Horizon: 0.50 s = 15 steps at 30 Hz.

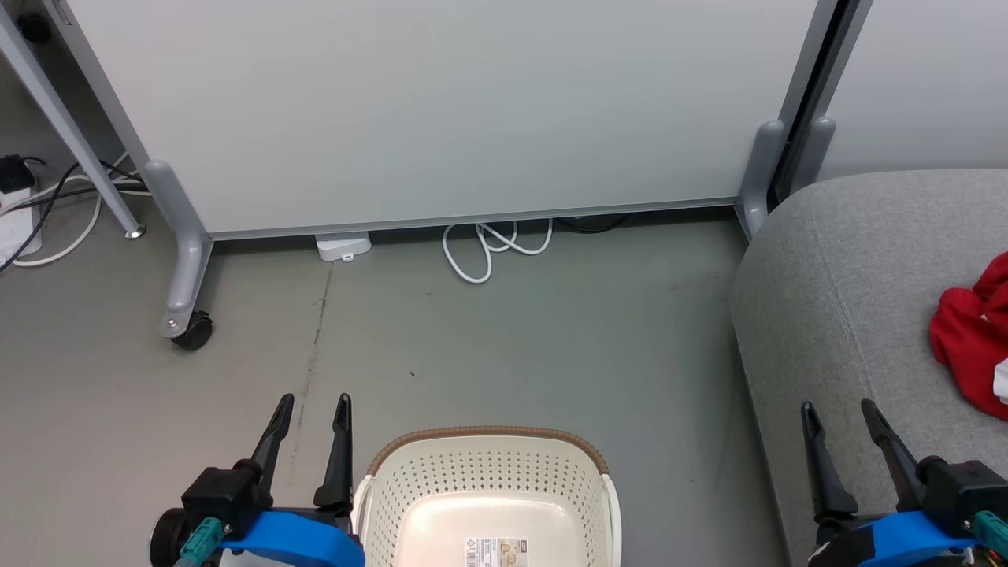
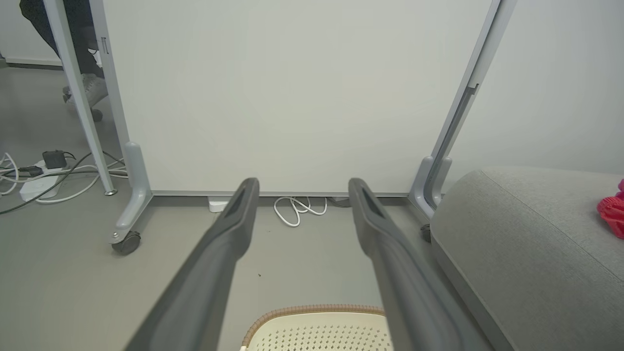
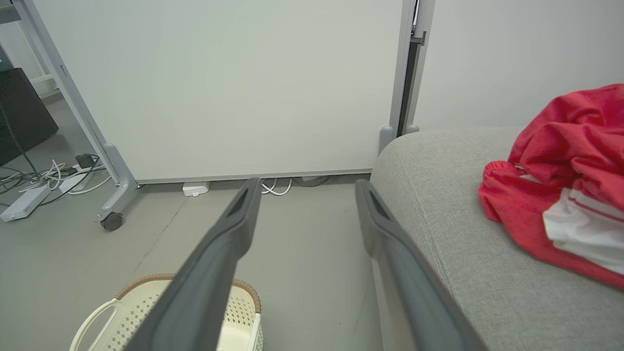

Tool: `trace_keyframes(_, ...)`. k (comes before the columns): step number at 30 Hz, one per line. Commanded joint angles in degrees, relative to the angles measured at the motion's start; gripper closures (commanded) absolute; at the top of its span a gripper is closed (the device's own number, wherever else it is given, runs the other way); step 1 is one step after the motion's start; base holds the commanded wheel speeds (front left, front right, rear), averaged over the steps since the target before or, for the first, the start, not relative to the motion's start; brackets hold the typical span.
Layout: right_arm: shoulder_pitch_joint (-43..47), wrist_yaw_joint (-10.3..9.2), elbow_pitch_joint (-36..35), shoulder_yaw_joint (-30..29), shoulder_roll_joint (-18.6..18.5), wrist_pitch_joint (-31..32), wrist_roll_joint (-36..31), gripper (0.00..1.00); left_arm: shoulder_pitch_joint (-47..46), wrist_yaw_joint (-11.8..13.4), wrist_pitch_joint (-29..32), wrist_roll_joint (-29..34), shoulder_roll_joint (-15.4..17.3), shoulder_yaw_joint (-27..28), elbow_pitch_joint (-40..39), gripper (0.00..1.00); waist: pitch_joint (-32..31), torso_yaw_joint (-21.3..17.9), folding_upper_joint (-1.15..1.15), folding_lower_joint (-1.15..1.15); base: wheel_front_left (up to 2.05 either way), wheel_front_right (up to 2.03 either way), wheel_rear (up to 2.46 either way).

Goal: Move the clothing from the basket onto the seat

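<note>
The red clothing (image 1: 972, 339) with white trim lies bunched on the grey seat (image 1: 835, 315) at the right; it appears as clothing (image 3: 560, 190) on the seat (image 3: 453, 234) in the right wrist view, and a red edge of clothing (image 2: 613, 213) shows in the left wrist view. The cream basket (image 1: 488, 488) with a brown rim stands on the floor at bottom centre, a label on its bare bottom. My left gripper (image 1: 313, 405) is open just left of the basket. My right gripper (image 1: 837, 411) is open over the seat's front part, left of the clothing.
A wheeled white partition panel (image 1: 441, 110) stands behind, its caster (image 1: 191, 331) at the left. White cable loops (image 1: 492, 248) and a power strip (image 1: 343, 246) lie under it; more cables (image 1: 47, 213) lie at the far left. Grey floor (image 1: 512, 346) separates basket and panel.
</note>
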Motion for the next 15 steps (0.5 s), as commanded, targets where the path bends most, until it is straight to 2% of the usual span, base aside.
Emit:
trace_keyframes(1, 0.62, 0.03, 0.18, -0.11, 0.13, -0.22, 0.51, 0.0, 0.61, -0.07, -0.29, -0.22, 0.1, -0.26, 0.01, 0.0, -0.03, -0.02, 0.0, 0.0, 0.0, 0.0, 0.0)
trace_keyframes(12, 0.58, 0.03, 0.2, 0.47, 0.13, -0.39, 1.17, 0.0, 0.65, -0.08, -0.29, -0.85, 0.11, -0.62, -0.03, 0.0, 0.22, 0.21, 0.0, 0.0, 0.0, 0.0, 0.0)
trace_keyframes(13, 0.0, 0.0, 0.2, 0.45, 0.0, -0.07, 0.76, 1.0, 0.37, 0.0, 0.0, -0.77, -0.09, -0.74, 0.0, 1.0, 0.22, 0.21, 0.0, 0.0, 0.0, 0.0, 0.0)
trace_keyframes(15, 0.03, 0.0, 1.19, 0.53, 0.08, 0.01, 0.82, 1.0, 0.86, 0.0, 0.12, -0.91, -0.3, -0.9, 0.78, 1.0, 0.25, 0.22, 0.0, 0.0, 0.0, 0.0, 0.0)
